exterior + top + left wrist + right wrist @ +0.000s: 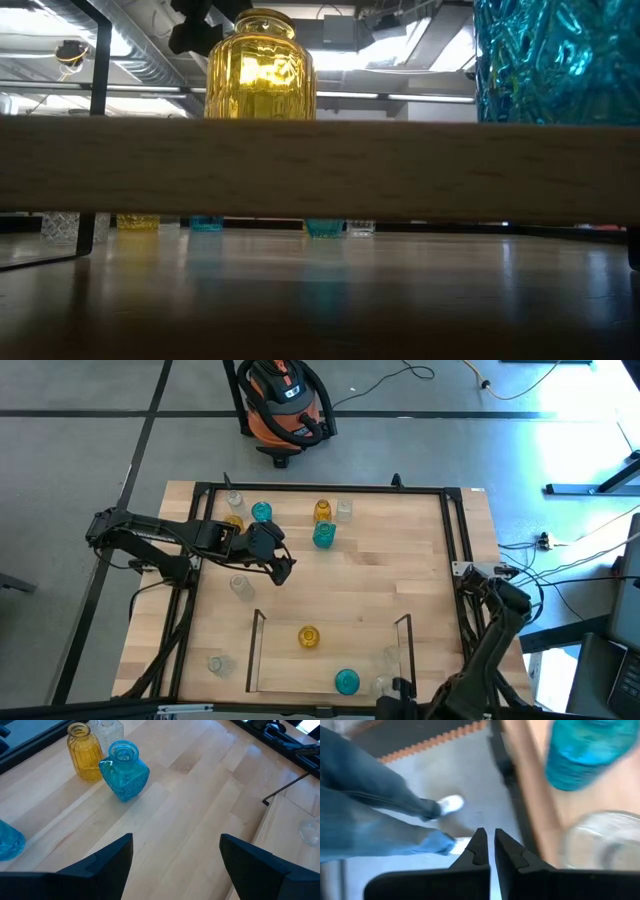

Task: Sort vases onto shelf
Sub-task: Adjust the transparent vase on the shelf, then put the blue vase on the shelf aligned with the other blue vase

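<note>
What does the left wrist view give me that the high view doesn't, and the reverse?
Left wrist only: a close look at the open left hand and the teal vase's mouth. High only: the shelf holding an amber vase, the right hand at the table's near edge, a shop vacuum. Both: the teal vase beside the yellow vase and clear vase.

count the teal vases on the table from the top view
3: one teal vase near the far rail, one beside the far amber vase, one on the shelf. Arms may hide others.
</note>
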